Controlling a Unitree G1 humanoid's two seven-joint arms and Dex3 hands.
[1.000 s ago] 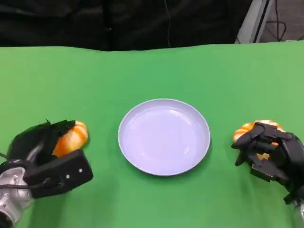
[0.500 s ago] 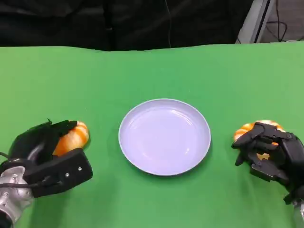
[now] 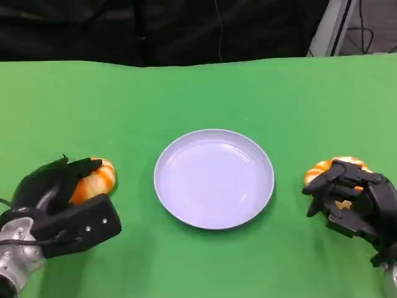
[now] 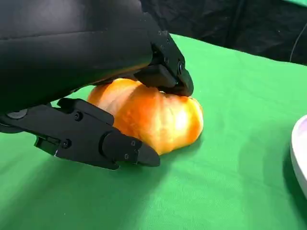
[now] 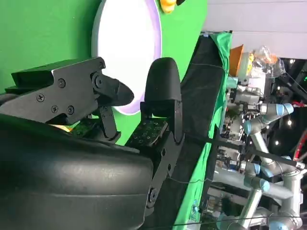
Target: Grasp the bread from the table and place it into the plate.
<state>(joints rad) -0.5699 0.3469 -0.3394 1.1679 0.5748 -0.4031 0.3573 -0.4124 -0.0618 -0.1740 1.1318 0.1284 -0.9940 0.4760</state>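
Observation:
A pale lilac plate lies in the middle of the green table. To its left an orange bread roll rests on the cloth, and my left hand is open around it. In the left wrist view the fingers reach over the top of the roll while the thumb sits against its near side. A second roll lies right of the plate. My right hand is over its near half with fingers only slightly apart. In the right wrist view those fingers are curled in front of the plate.
The green cloth covers the table up to a dark backdrop at the far edge. A metal frame and cables stand beyond the back right corner. The right wrist view shows robot arms and equipment beside the table.
Almost nothing has moved. The left hand's fingers have settled slightly more over the left roll; the right hand and its roll stay where they were.

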